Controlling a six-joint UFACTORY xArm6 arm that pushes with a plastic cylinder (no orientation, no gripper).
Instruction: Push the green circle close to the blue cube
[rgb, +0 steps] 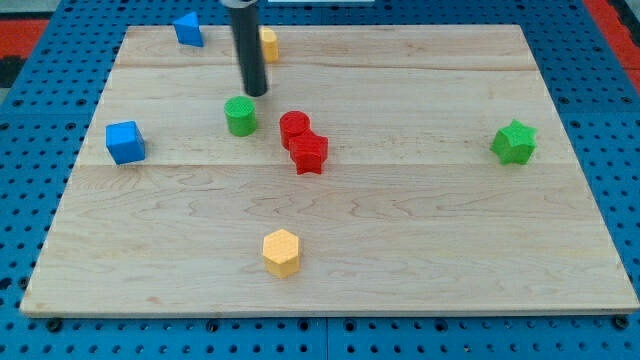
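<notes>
In the camera view, our rod comes down from the view's top, and my tip (256, 93) rests on the wooden worktop (400, 220) just above and slightly to the right of the green circle (240, 116), close to it but with a thin gap showing. We carry no claw, so there is nothing spread or pinching to report. The green circle stands left of centre, and the blue cube (125, 142) lies well to its left, a little lower, near the worktop's left edge. Just right of the green circle we see a red circle (294, 127) touching a red star (309, 153) below it. A blue block (188, 29) sits near the top edge, and a yellow block (268, 44) shows partly behind the rod. A yellow hexagon (281, 252) lies toward the bottom, and a green star (514, 143) sits far to the right
</notes>
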